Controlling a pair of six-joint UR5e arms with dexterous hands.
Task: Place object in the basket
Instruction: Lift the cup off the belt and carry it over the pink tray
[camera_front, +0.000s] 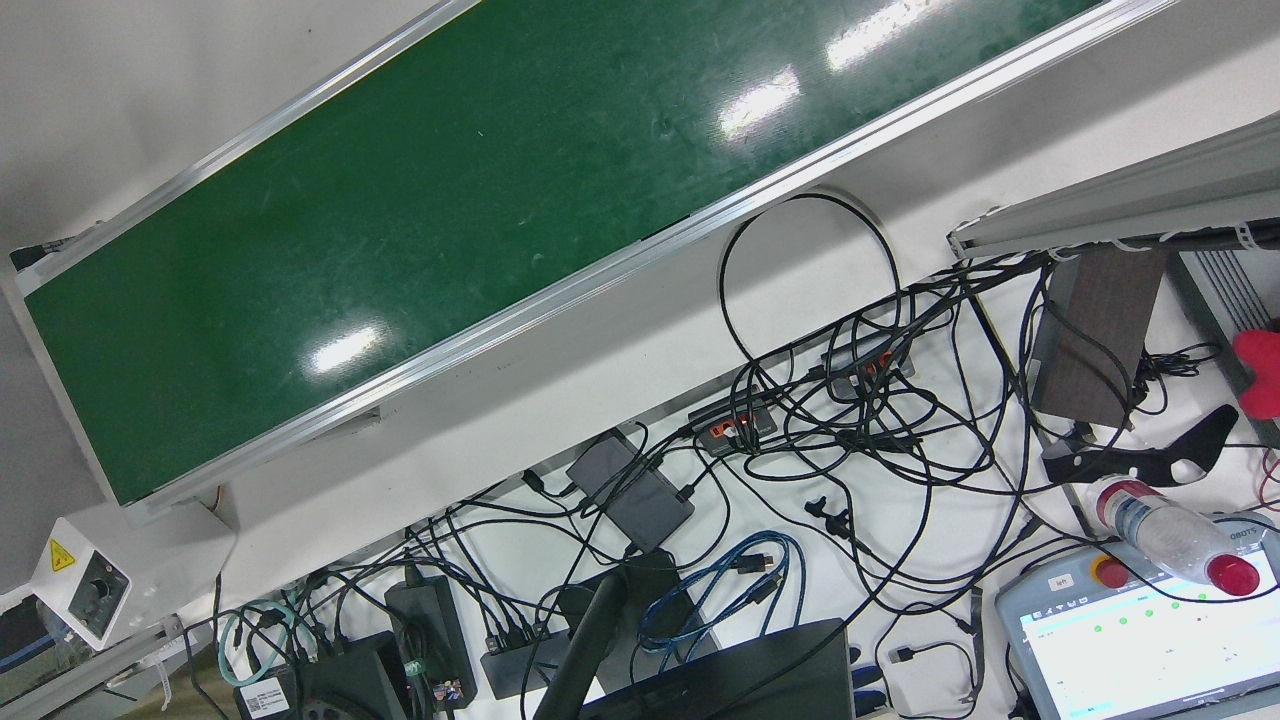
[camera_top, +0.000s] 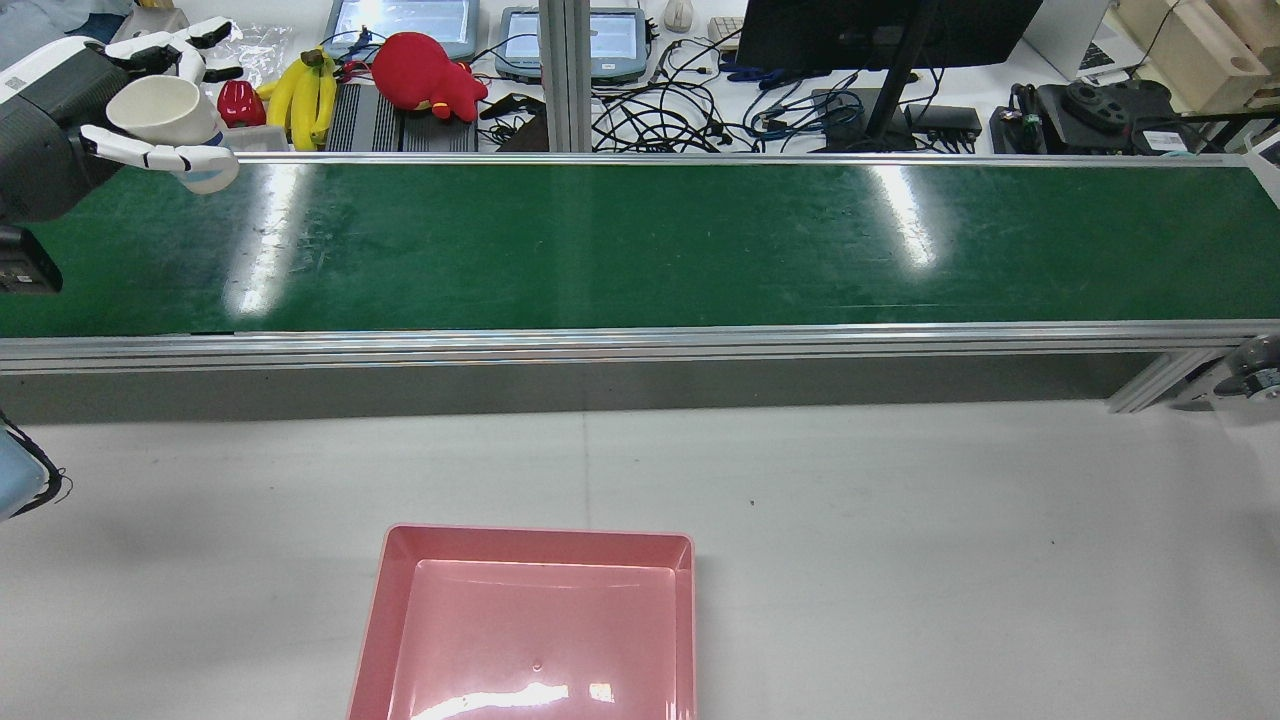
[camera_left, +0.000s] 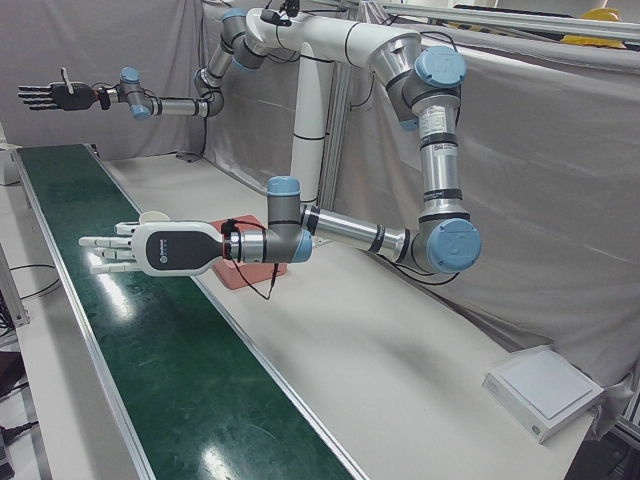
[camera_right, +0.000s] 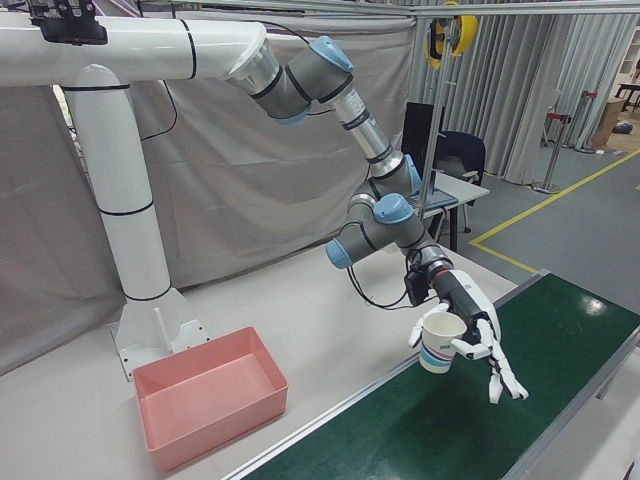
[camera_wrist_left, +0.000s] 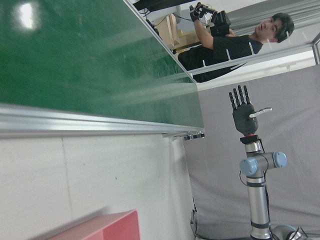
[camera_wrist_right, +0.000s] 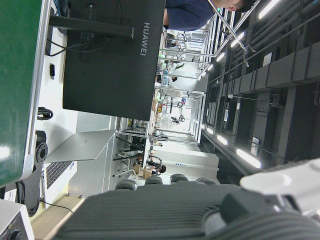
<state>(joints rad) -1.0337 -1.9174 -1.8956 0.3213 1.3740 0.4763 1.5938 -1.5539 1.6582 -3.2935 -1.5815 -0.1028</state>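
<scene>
Paper cup (camera_right: 441, 341) gripped in left hand (camera_right: 468, 336), held above the green conveyor belt (camera_top: 640, 245) near its left end. Belt surface bare, aluminium rails both edges. White table (camera_top: 900, 540) open around pink basket (camera_top: 530, 625), well apart from cup. Right hand (camera_left: 62, 96) raised, fingers spread, nothing in it.

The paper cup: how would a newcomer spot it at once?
Find the long green conveyor belt, then the white robot hand above its edge. The white paper cup with a blue band sits upright in that hand, well apart from the pink plastic basket.
</scene>
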